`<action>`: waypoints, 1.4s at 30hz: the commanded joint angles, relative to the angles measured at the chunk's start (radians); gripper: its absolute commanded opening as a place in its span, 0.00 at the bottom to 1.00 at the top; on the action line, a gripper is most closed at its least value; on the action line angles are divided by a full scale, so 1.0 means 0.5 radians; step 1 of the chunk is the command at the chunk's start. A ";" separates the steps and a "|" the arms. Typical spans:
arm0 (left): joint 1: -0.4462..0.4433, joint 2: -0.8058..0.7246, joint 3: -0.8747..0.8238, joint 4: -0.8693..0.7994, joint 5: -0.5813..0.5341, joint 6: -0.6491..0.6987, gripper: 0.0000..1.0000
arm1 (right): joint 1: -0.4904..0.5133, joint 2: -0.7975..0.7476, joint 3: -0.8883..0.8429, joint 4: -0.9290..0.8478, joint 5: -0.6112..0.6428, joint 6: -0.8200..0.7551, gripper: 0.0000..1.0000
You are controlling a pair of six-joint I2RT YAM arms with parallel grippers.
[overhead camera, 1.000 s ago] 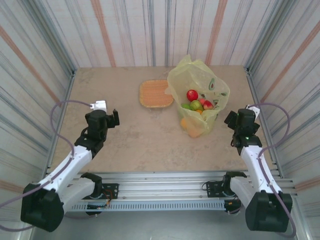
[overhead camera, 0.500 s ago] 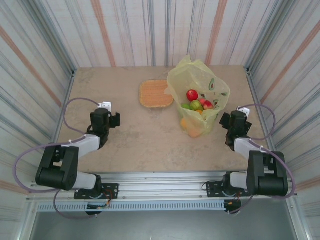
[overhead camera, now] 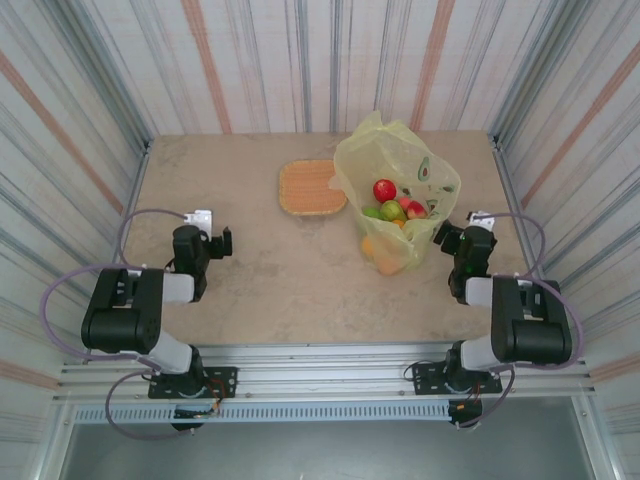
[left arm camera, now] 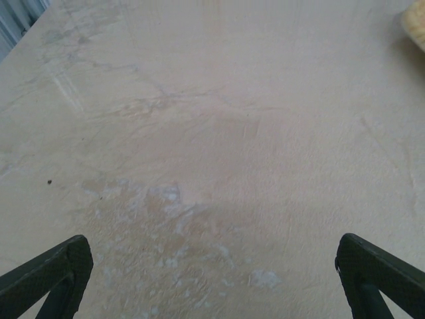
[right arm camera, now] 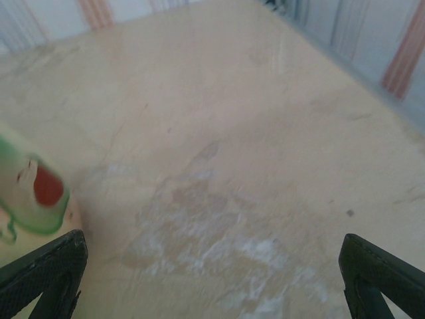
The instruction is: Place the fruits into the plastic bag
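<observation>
The plastic bag (overhead camera: pixel 360 150) stands at two o'clock on the table (overhead camera: pixel 280 280), mouth upward so the fruits (overhead camera: pixel 392 205) rest inside; the task appears complete. Left gripper (overhead camera: pixel 207 238) at nine o'clock and right gripper (overhead camera: pixel 450 236) at three o'clock sit with jaws wide and empty, clear of the bag.

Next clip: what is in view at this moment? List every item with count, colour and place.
plastic bag: one, translucent yellow-green with avocado prints, standing open at the far right of the table
fruits: at least five showing, red, green, pinkish and orange, all inside the bag
wicker tray: one, tan, just left of the bag
table: one, beige
left gripper: one, black, open, over bare table on the left
right gripper: one, black, open, just right of the bag
</observation>
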 commanded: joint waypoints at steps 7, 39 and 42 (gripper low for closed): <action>0.016 -0.023 0.041 0.032 0.084 -0.027 0.99 | 0.101 0.173 0.115 0.110 0.015 -0.149 0.99; 0.014 -0.025 0.033 0.035 0.080 -0.024 0.99 | 0.110 0.187 0.107 0.148 0.021 -0.168 0.99; 0.015 -0.024 0.037 0.035 0.082 -0.024 0.99 | 0.110 0.187 0.107 0.148 0.021 -0.166 0.99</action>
